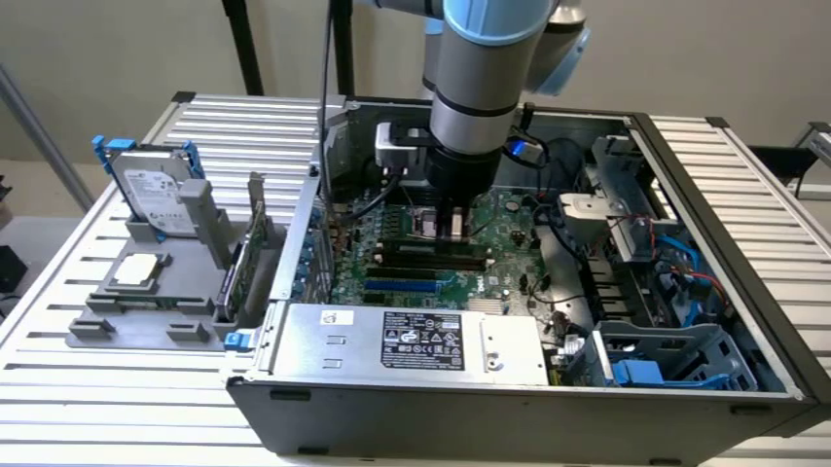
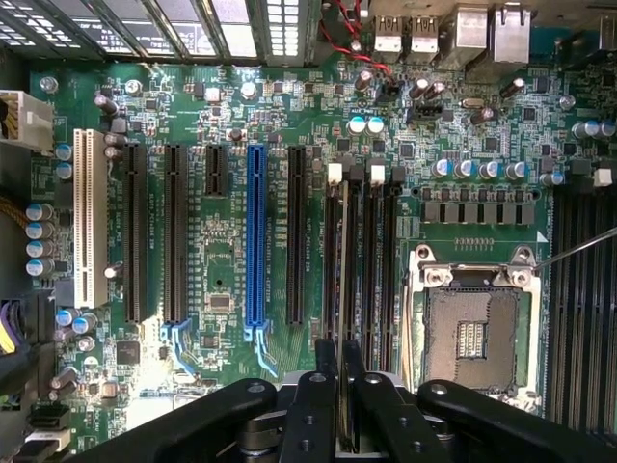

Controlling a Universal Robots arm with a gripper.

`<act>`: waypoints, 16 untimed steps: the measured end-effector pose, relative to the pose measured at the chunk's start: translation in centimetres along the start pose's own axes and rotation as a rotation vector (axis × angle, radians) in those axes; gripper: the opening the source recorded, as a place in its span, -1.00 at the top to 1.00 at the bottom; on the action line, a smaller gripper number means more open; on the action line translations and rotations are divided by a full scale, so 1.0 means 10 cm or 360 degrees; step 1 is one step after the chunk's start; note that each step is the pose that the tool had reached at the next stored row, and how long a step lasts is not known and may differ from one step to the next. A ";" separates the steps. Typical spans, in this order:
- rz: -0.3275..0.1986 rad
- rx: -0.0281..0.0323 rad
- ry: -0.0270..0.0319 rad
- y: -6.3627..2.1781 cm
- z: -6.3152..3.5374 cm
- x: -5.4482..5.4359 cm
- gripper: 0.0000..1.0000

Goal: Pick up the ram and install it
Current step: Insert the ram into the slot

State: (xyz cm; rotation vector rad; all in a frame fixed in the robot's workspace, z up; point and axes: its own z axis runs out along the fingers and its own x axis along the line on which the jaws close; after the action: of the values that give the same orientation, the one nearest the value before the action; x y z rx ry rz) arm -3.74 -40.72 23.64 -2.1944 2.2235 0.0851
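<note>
Green circuit board fills the floor of the open computer case (image 1: 675, 156), which lies on its side on the slatted metal tabletop (image 1: 766, 165). The arm reaches straight down into it, and the gripper (image 1: 456, 230) hangs just over the black memory slots (image 1: 435, 255) near the middle of the motherboard (image 1: 500, 219). In the wrist view the gripper's (image 2: 344, 386) black fingers (image 2: 313, 410) are drawn close together on the ram (image 2: 345, 289), a thin stick seen edge-on and standing upright between them, lined up along the long memory slots (image 2: 371, 251) beside the bare processor socket (image 2: 472, 333). Whether its lower edge already touches a slot I cannot tell.

Inside the case a grey power supply (image 1: 409, 341) with a white label sits along the near wall, and a blue drive cage (image 1: 663, 355) fills the corner at the exterior view's right. Outside, at the exterior view's left, a grey holder (image 1: 143, 306) carries a hard drive (image 1: 154, 190) standing upright, a square silver processor (image 1: 138, 272) lying flat, and an upright green expansion card (image 1: 253, 243).
</note>
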 end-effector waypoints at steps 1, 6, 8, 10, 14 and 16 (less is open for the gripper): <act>-0.0001 0.00051 0.00023 0.008 0.003 0.00 0.73; -0.0007 0.00540 0.00089 0.053 0.022 0.00 0.73; -0.0008 0.00541 0.00088 0.053 0.025 0.00 0.73; -0.0008 0.00543 0.00087 0.054 0.031 0.00 0.73; -0.0008 0.00542 0.00092 0.055 0.047 0.00 0.73; -0.0008 0.00543 0.00092 0.055 0.057 0.00 0.73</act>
State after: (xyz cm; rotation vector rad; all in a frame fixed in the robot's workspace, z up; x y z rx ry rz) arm -4.31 -40.72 23.08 -2.1859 2.2051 0.0405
